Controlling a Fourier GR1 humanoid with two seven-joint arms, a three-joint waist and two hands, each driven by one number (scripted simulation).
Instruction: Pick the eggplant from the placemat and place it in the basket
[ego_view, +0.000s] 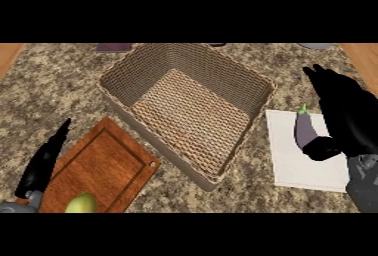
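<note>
On the placemat (295, 165), eggplant (304, 131) against the right hand (347, 120), thumb curled under it.

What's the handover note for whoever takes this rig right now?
Right hand: over the white placemat, thumb curled against the eggplant, which sits at the placemat's upper part; whether it is lifted is unclear.
Left hand: open, resting at the left edge beside the wooden cutting board.
Basket: holds nothing, just left of the placemat.
Done: hand at the eggplant.
Left: carry it left, place it in the basket.
</note>
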